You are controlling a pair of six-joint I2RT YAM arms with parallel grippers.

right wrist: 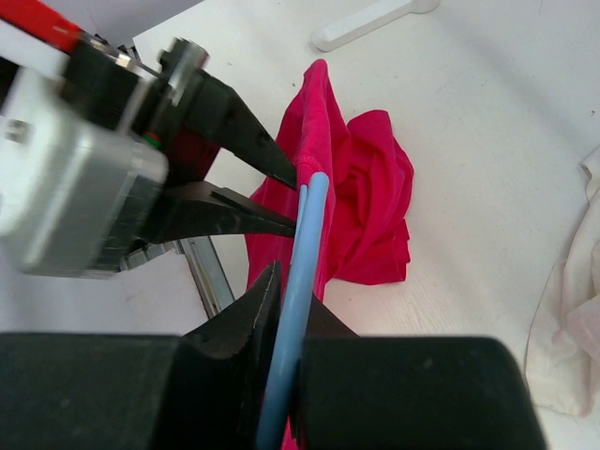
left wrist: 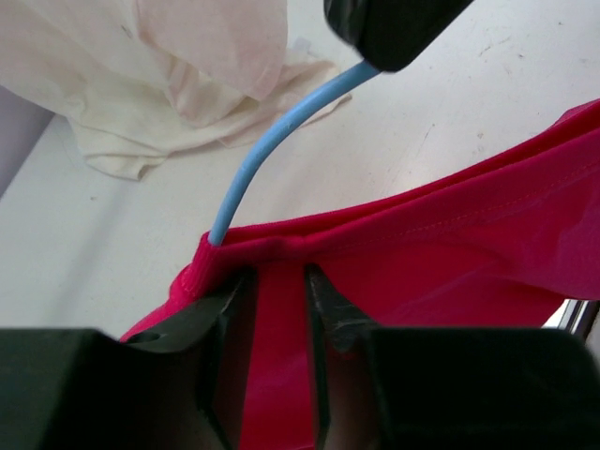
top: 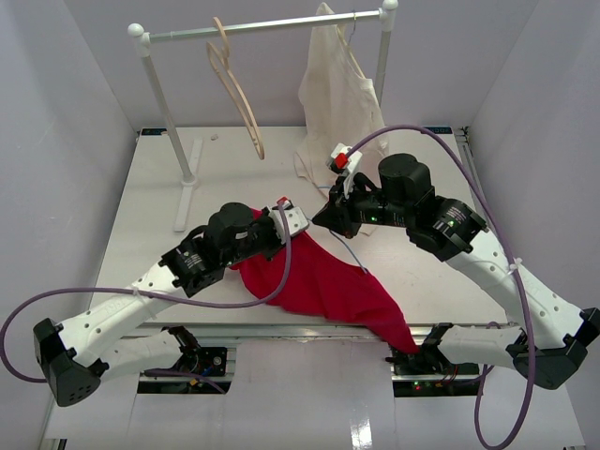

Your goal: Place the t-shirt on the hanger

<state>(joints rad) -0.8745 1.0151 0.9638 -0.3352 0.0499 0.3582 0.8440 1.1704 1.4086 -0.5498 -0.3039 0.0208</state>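
The crimson t-shirt point(top: 323, 281) is held up over the table's middle, one end drooping over the front edge. My left gripper point(top: 292, 217) is closing on a fold at the shirt's upper edge; in the left wrist view the red cloth point(left wrist: 441, 253) passes between the gripper's point(left wrist: 277, 281) fingers. The light-blue wire hanger point(left wrist: 272, 141) runs down into the shirt beside that gripper. My right gripper point(top: 328, 217) is shut on the hanger wire point(right wrist: 305, 253); in the right wrist view the wire runs between the gripper's point(right wrist: 291, 309) fingers toward the shirt point(right wrist: 361, 206). Most of the hanger is hidden.
A garment rack point(top: 262, 26) stands at the table's back with a pale wooden hanger point(top: 234, 89) and a cream-white garment point(top: 337, 94) on it, its hem pooled on the table point(left wrist: 141, 84). The rack's white foot point(top: 187, 187) lies at back left.
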